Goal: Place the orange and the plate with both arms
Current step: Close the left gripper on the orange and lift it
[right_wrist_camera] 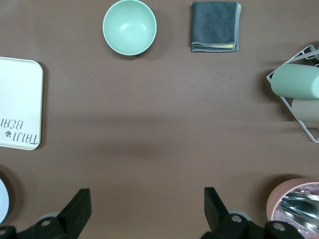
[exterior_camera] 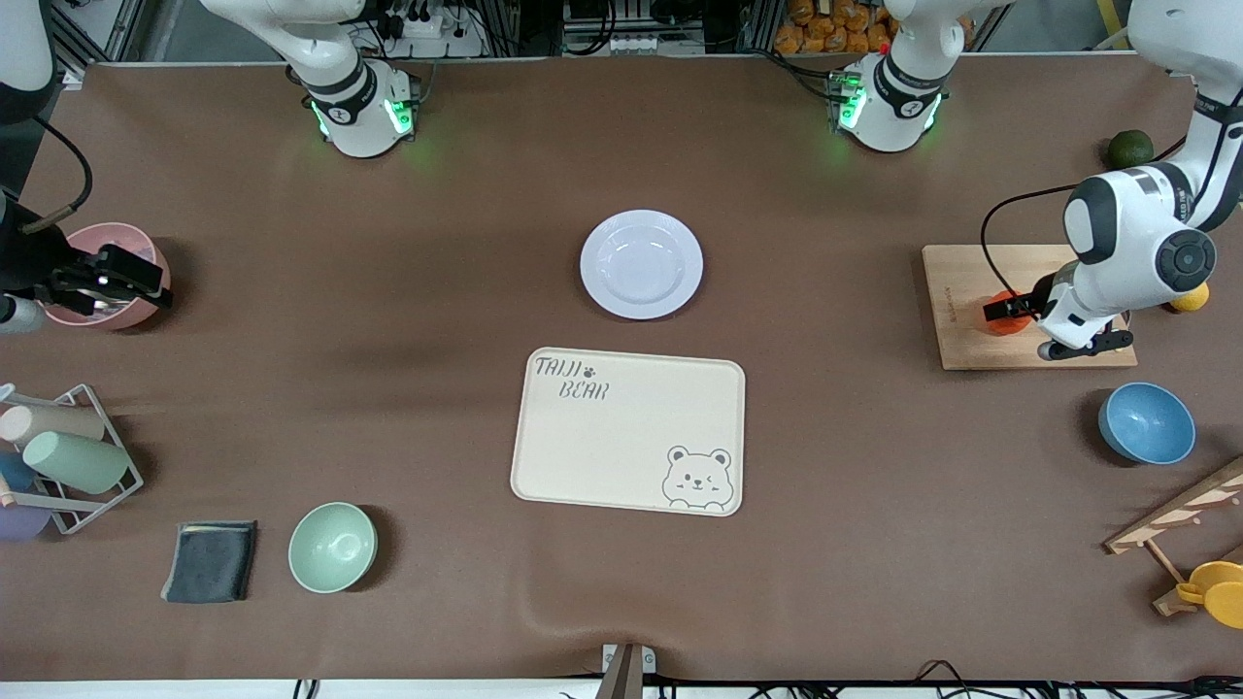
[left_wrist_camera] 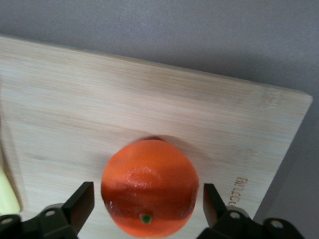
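Note:
The orange lies on a wooden cutting board toward the left arm's end of the table. My left gripper is open and down around it. In the left wrist view the orange sits between the two fingers with a small gap on each side. The lavender-white plate lies at mid-table, farther from the front camera than the bear tray. My right gripper is open and empty over the pink bowl at the right arm's end, and it shows in the right wrist view.
A dark green fruit and a yellow lemon lie by the board. A blue bowl stands nearer to the front camera than the board. A green bowl, a grey cloth and a cup rack stand toward the right arm's end.

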You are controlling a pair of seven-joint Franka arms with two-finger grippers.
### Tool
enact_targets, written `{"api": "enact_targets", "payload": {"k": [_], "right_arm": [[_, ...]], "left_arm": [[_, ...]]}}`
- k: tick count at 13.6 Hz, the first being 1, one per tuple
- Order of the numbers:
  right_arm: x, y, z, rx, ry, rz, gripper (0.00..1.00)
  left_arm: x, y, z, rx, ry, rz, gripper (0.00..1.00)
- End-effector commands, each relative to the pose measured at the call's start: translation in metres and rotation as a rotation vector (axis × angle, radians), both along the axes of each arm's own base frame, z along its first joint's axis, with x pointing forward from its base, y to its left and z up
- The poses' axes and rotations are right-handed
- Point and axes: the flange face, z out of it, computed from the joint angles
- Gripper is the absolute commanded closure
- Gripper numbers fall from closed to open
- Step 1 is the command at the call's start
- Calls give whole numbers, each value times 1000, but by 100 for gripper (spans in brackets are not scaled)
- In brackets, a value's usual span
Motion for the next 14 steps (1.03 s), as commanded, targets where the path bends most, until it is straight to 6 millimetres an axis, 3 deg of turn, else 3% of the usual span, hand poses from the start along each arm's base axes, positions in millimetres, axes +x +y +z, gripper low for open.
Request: {"api": "enact_targets", "payload": {"k": [1, 4, 6, 9, 12, 14], "right_arm": [[1, -2, -2, 24, 17, -12, 0], [2, 4, -5, 25, 27, 0, 0], [2, 3, -5, 25, 27, -2, 0], [4, 5, -7, 26, 30, -1, 0], [7, 5, -15, 86, 40, -15, 0], [10, 6, -20, 120, 48, -27, 0]], "left_arm": [[4, 3, -6, 5, -3, -13, 24], [5, 2, -7, 3, -2, -14, 81], [11, 0, 4, 5, -17, -33, 99], [39, -41, 51, -26, -20, -83, 100], [77, -115, 126, -84, 16, -180, 100], [89, -188, 160, -143, 34, -223, 100]]}}
